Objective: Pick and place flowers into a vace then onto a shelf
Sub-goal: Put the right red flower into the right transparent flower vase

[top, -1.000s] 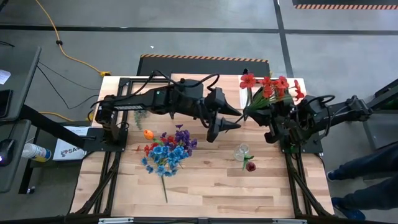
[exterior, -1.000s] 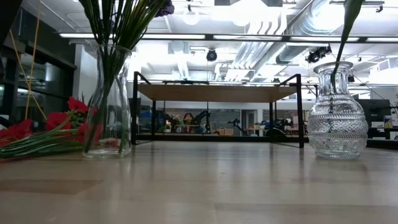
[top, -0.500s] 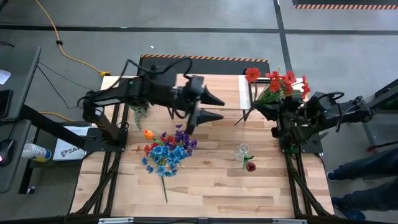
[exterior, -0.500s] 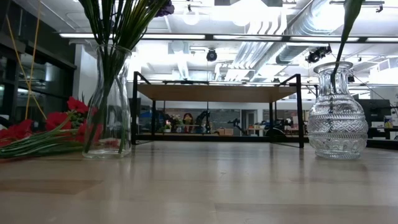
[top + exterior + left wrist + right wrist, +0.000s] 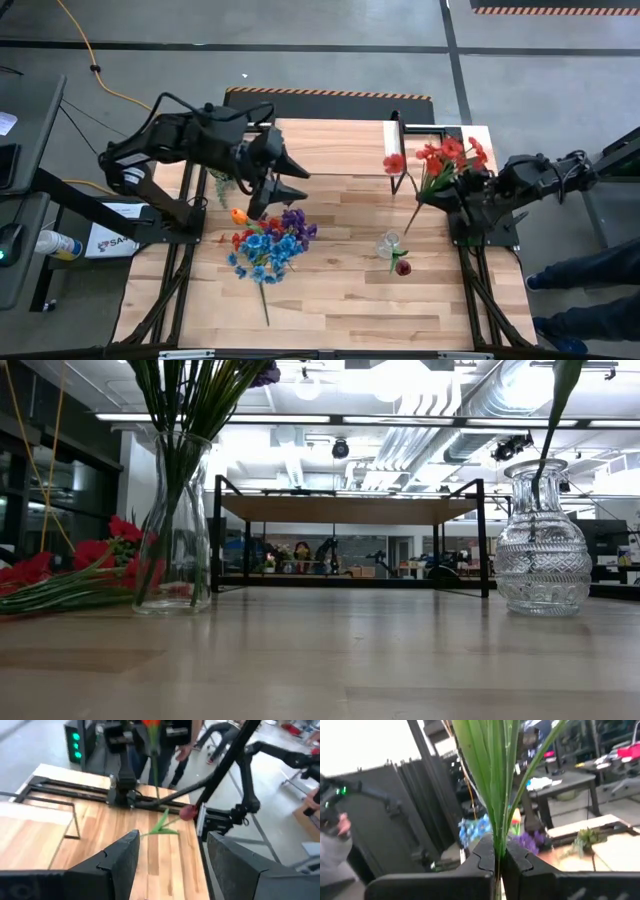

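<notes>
From above we look straight down on the whole light-wood plank worktop point(image 5: 330, 290). Our low camera sits at its surface, facing level across toward the room, close to the clear ribbed glass vase point(image 5: 541, 540) at frame right. Each wrist camera peers forward between its own dark jaws. Both overhead and low views share that vase point(image 5: 390, 243).

The flowers point(image 5: 268, 245) standing in a clear vase point(image 5: 173, 525) are mostly blue, with purple, red and one orange bloom on green stems, while a second bunch point(image 5: 445, 160) is red on green stems. The other vase point(image 5: 541, 540) is clear glass with a ribbed, beaded pattern. The shelf point(image 5: 347, 510) is light wood on black legs, and the table point(image 5: 330, 290) looks pale, striped wood.
</notes>
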